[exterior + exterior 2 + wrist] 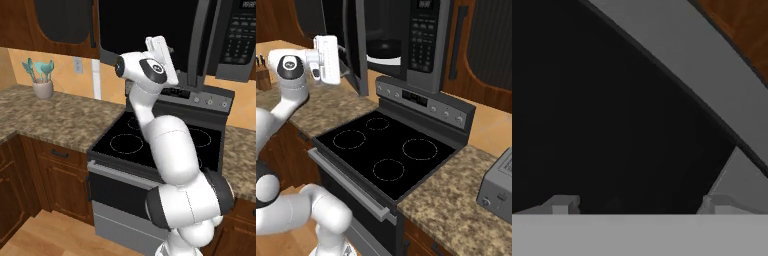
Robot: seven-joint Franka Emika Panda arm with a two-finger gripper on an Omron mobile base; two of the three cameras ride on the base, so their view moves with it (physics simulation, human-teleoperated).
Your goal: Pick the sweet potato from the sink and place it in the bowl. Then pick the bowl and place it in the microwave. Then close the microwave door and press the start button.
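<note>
The microwave (423,35) hangs above the stove with its door (356,45) swung out to the left. Inside, the black bowl (383,49) rests on the white turntable plate (387,61). My gripper (344,55) is raised against the outer face of the microwave door (140,30), near its lower part (169,50). In the hand view my gripper (639,205) is open, its fingertips (562,204) wide apart with nothing between them, close to the dark window and grey frame of the door (612,125). The sweet potato and the sink are out of view.
A black-topped stove (386,150) sits right under the microwave, with its control panel (426,102) behind. Granite counter (55,120) runs to both sides. A utensil holder (42,82) stands at the far left, a toaster (498,187) at the right.
</note>
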